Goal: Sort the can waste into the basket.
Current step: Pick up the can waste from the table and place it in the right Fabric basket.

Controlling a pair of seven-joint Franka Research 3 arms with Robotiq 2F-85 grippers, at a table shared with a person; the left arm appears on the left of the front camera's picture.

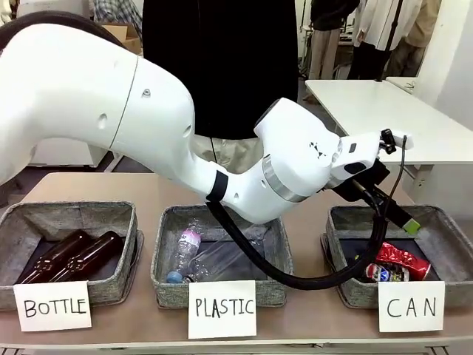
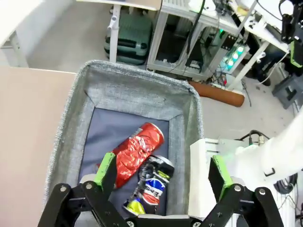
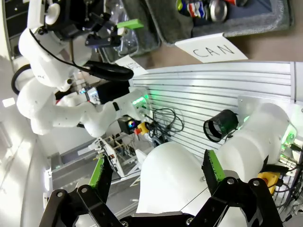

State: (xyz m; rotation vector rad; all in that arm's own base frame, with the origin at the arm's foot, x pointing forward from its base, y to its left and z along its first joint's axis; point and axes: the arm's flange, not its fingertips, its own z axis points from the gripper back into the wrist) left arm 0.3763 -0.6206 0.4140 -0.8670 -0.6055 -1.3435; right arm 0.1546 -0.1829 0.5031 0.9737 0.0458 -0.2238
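Observation:
The basket (image 1: 446, 225) is the grey bin at the right, behind the white "CAN" card (image 1: 411, 305). On its dark floor lie the crushed red can (image 1: 403, 259) and, touching it, the black printed can (image 1: 384, 274). My left arm reaches across the table, and its left gripper (image 1: 403, 218) hangs over the basket's back rim. In the left wrist view the left gripper (image 2: 162, 175) is open above the red can (image 2: 137, 149) and black can (image 2: 151, 184), with the basket (image 2: 132, 90) below. My right gripper (image 3: 156, 170) is open, holding nothing, and faces the robot's own base.
The "BOTTLE" bin (image 1: 74, 218) at the left holds brown glass bottles (image 1: 70, 255). The "PLASTIC" bin (image 1: 166, 222) in the middle holds clear bottles (image 1: 214, 259). A person in dark clothes (image 1: 236, 66) stands across the table. A white table (image 1: 384, 111) stands at the back right.

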